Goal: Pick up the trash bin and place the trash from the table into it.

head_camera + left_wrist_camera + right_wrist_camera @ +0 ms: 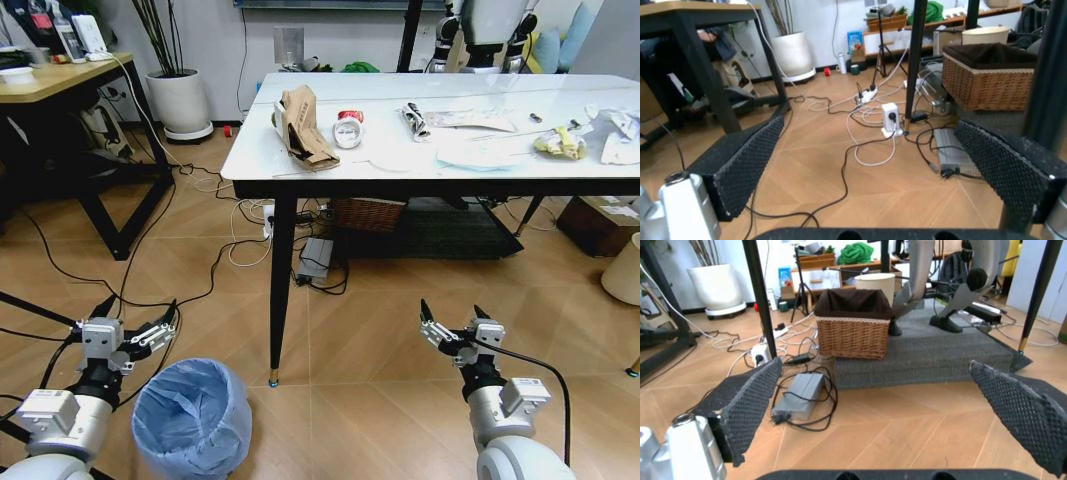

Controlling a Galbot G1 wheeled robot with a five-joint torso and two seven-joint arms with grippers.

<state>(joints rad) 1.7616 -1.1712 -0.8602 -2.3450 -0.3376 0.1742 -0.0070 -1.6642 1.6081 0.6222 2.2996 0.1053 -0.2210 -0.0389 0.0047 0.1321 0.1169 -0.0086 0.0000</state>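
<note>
The trash bin [192, 415], lined with a crinkly light-blue bag, stands on the floor at the lower left of the head view. My left gripper [136, 311] hovers open just left of and above it, nothing between its fingers [740, 165]. On the right my right gripper [451, 313] is open too, low in front of the table [300, 165], its pads [747, 402] spread wide. On the white table lies the trash: torn brown cardboard [303, 127], a red-and-white can [348, 128], a rolled paper [416, 121], white paper [475, 153] and a yellowish wrapper [560, 145].
The table's black leg [280, 285] stands between my arms. Cables, a power strip [890, 116] and a grey adapter [798, 388] lie on the wooden floor. A wicker basket [853, 327] sits under the table. A wooden desk [60, 90] and white planter [180, 100] stand left, a cream bin [625, 270] right.
</note>
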